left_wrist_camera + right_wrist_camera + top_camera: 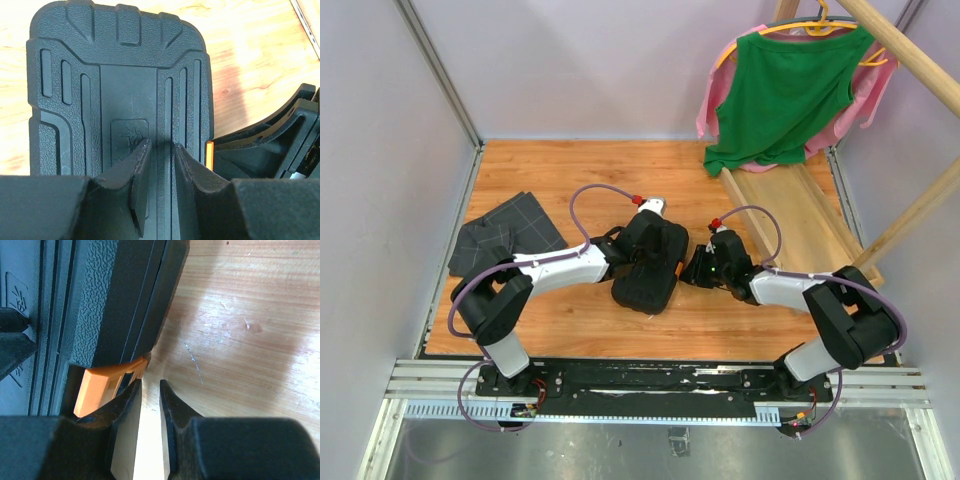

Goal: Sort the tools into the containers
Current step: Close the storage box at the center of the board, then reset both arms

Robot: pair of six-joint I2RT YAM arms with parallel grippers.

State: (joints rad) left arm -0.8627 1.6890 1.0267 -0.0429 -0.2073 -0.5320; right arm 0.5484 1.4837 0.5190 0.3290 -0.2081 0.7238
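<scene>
Top view looks down from behind over the whole counter (570, 322); both wrist views sit close against the case (120, 75), shared by all.

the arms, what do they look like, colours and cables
Both the left arm and right arm have white links between chunky black joints. A mauve cable with a red plug loops over each. The fingers are matte black and wedge-shaped.

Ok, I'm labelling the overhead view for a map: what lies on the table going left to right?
folded grey cloth → black tool case → right gripper → long wooden tray
</scene>
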